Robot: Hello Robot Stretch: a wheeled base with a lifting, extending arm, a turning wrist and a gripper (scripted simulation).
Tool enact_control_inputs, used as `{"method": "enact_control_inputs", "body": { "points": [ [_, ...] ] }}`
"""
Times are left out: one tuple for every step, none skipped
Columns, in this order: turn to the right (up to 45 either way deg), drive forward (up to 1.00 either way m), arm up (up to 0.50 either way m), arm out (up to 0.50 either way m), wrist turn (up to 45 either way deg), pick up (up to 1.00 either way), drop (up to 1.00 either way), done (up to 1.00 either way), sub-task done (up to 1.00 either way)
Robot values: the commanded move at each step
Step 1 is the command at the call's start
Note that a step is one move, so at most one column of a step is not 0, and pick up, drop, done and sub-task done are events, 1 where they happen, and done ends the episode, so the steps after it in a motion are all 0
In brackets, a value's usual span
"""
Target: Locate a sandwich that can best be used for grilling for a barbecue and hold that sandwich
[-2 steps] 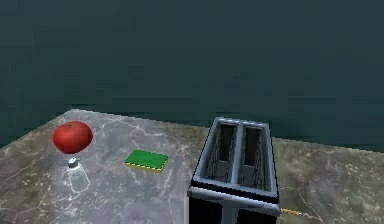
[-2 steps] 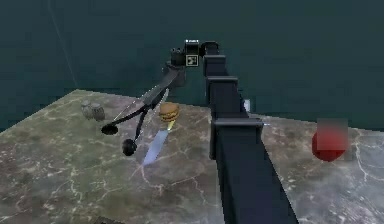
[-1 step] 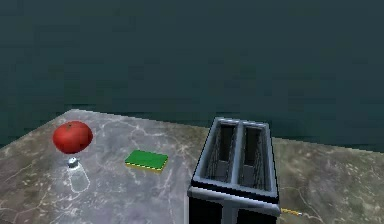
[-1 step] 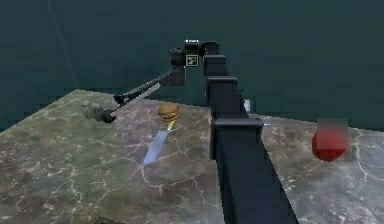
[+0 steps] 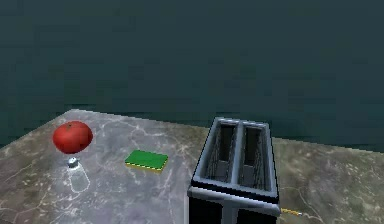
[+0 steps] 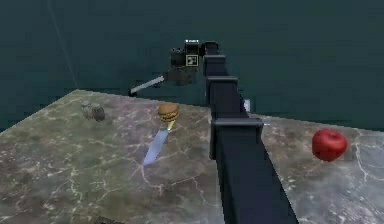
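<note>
Sandwich (image 6: 168,113) sits on the marble counter (image 6: 60,160) with a knife (image 6: 153,150) touching its near side. The gripper (image 6: 140,89) hangs near the counter's far edge, and honestly I can't tell what its fingers are doing. A red fruit (image 6: 329,144) sits across the arm (image 6: 240,140).

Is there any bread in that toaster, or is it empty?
Empty, as far as I can see: both slots of the toaster are dark from the top down, with nothing sticking out.
</note>
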Motion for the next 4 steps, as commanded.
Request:
{"method": "enact_control_inputs", "body": {
  "points": [
    [0.0, 0.0, 0.0, 0.0, 24.0, 0.0, 0.0, 0.0, 0.0],
    [0.0, 0.0, -0.12, 0.0, 0.0, 0.0, 0.0, 0.0, 0.0],
    [0.0, 0.0, 0.0, 0.0, 0.0, 1.0, 0.0, 0.0, 0.0],
    [0.0, 0.0, 0.1, 0.0, 0.0, 0.0, 0.0, 0.0, 0.0]
  ]
}}
